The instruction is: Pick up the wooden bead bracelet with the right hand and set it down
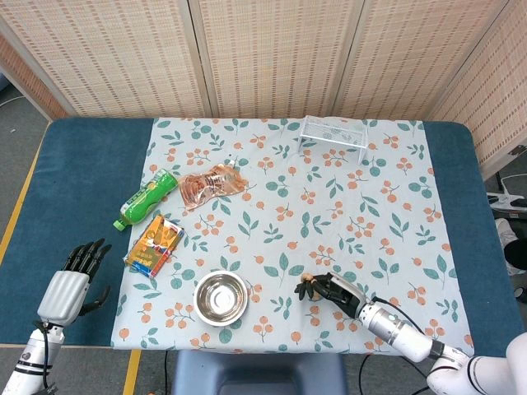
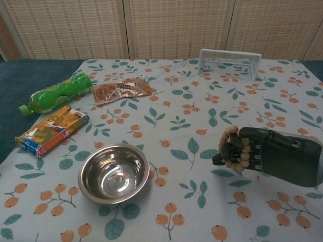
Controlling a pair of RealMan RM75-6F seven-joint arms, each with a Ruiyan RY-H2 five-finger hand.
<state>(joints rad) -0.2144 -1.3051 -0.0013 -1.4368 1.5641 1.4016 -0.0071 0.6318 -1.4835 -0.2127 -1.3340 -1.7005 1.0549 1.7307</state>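
The wooden bead bracelet (image 2: 233, 149) is a loop of pale round beads, wrapped around the black fingers of my right hand (image 2: 267, 154) low on the right of the flowered cloth. That hand grips it well above the cloth. In the head view the bracelet (image 1: 308, 285) shows only as a few beads at the tips of the right hand (image 1: 339, 292), right of the steel bowl. My left hand (image 1: 76, 280) hovers over the blue table edge at the far left, fingers spread and holding nothing.
A steel bowl (image 2: 115, 173) sits left of the right hand. Further left lie a colourful packet (image 2: 52, 130), a green bottle (image 2: 55, 93) and a shiny snack bag (image 2: 122, 90). A clear rack (image 2: 229, 62) stands at the back. The flowered cloth (image 2: 181, 121) covers the blue table (image 1: 90, 164).
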